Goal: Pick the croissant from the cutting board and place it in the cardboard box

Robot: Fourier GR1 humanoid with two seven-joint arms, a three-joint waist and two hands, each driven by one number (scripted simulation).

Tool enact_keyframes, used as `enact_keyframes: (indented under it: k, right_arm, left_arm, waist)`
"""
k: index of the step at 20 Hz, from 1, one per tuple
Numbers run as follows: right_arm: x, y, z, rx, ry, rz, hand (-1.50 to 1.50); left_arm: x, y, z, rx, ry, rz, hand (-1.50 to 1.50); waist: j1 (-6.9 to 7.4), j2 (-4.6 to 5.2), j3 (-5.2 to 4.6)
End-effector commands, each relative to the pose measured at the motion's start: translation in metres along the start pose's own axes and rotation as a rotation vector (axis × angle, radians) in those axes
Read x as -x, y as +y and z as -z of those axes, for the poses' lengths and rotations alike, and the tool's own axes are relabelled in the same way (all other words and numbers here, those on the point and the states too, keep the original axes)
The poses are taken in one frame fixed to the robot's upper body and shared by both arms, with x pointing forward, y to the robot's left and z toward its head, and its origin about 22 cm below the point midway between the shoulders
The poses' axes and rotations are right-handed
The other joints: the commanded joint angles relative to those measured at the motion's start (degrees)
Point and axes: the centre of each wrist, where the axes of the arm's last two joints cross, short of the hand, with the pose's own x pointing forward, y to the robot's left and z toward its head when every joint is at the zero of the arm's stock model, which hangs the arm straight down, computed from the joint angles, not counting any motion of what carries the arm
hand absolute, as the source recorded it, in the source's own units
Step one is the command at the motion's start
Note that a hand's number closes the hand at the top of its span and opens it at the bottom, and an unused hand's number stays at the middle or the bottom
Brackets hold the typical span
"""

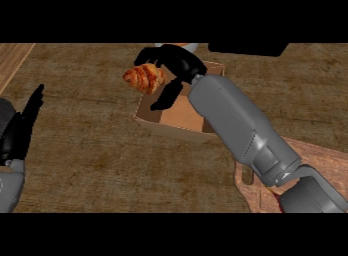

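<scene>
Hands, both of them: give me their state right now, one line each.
Left hand: open, fingers straight, resting at the left edge, holding nothing.
Right hand: shut on the croissant, held at the cardboard box's left rim.

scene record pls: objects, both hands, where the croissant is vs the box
croissant: held in the right hand, over the cardboard box's left rim, not yet inside
right hand: fingers curled round the croissant, forearm crossing over the box
cardboard box: open top, on the counter, nothing visible inside
cutting board: lower right, partly under the right forearm, no croissant on it
left hand: open, resting at the left edge, fingers up
counter: brown textured top
</scene>
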Motion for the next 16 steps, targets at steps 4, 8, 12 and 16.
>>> enact_keyframes:
  k: [4,8,12,16]
  right_arm:
    - [0.002,0.005,0.0,0.064,-0.057,0.084,-1.5]
    - [-0.003,0.0,0.001,0.156,-0.138,0.184,-1.5]
    - [0.002,-0.006,-0.001,0.273,-0.162,0.344,-1.5]
    - [0.003,-0.036,0.002,0.288,-0.172,0.426,-1.5]
  left_arm:
    - [-0.01,-0.008,0.005,0.02,-0.021,-0.017,0.0]
    - [-0.001,0.0,0.005,-0.001,0.001,-0.008,0.0]
    - [0.005,0.007,0.009,-0.028,0.001,-0.013,0.0]
    - [0.007,0.016,-0.006,-0.05,0.019,0.001,0.0]
  waist:
    - [0.83,0.38,0.03]
    - [-0.21,0.21,0.04]
    - [-1.94,0.02,0.03]
    - [-2.62,-0.41,0.09]
